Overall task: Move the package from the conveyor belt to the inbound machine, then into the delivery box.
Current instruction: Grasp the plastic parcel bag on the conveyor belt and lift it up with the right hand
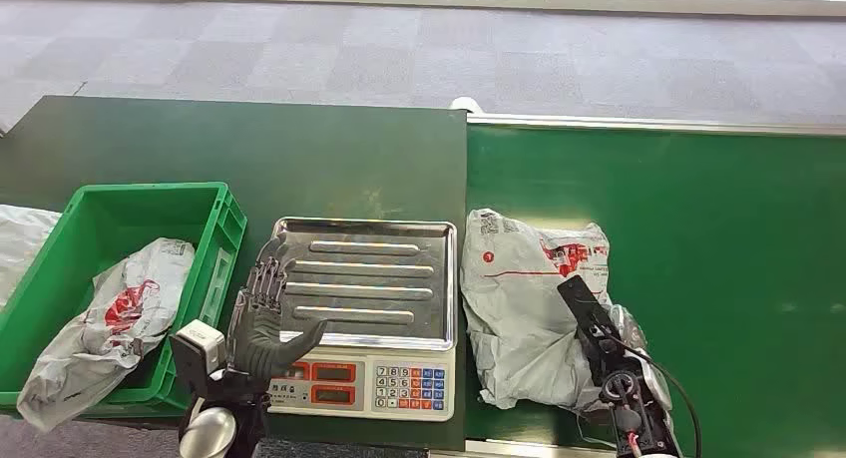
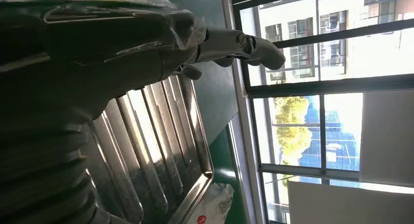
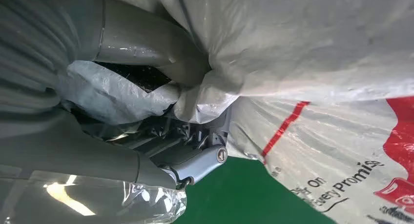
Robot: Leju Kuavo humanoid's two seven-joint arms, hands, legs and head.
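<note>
The right hand (image 3: 161,112) is mostly buried in the crinkled grey plastic mailer package with red print (image 1: 529,298). In the right wrist view the film bunches between the thick grey thumb and the darker fingers (image 3: 205,160), so the hand grips a fold of the package. From the head view only the dark wrist and cabling of this arm show at the package's near right corner; the fingers are hidden under the plastic. The package lies flat on the smooth green conveyor belt (image 1: 718,238), its left edge just beside the scale. Its print is too creased to read fully.

The left hand (image 1: 264,313) is raised with its back toward the camera, fingers apart and extended, thumb out to the side, holding nothing. It hovers at the near left corner of the ribbed stainless steel weighing tray (image 1: 364,278); whether it touches the tray cannot be told. In the left wrist view the hand's grey ribbed cover (image 2: 44,151) blocks much of the tray's shiny raised ridges.

The tray sits on a white scale with red displays and a coloured keypad (image 1: 399,383), standing on a dark green table (image 1: 249,149). Left of it a green plastic crate (image 1: 214,204) holds another crumpled grey mailer bag with red print (image 1: 110,323), draped over the crate's near rim. The crate's left side is cut off by the picture's edge.
</note>
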